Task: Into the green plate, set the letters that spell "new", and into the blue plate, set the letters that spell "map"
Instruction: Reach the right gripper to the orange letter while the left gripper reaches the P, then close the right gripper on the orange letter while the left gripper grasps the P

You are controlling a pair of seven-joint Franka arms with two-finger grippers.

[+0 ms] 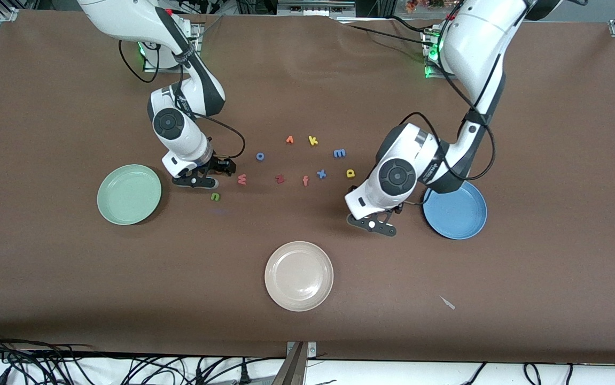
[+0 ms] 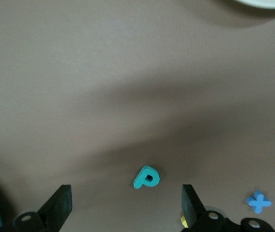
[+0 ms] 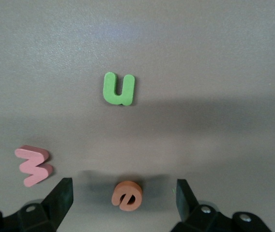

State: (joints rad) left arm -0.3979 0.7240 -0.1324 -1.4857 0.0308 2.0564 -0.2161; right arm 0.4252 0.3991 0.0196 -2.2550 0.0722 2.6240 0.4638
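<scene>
Letters in a loose cluster mid-table, three plates around it

The "n" [image 1: 215, 197] lies nearer the camera than the "w" [image 1: 241, 179]; the green plate [image 1: 129, 194] and the blue plate [image 1: 455, 210] sit at opposite table ends, empty.

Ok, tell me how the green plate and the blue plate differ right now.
The green plate is pale mint, the blue plate a medium blue. The green plate lies toward the right arm's end of the table, the blue plate toward the left arm's end. The green plate shows whole, while the left arm covers an edge of the blue plate. Both are round, look alike in size, and hold no letters.
</scene>
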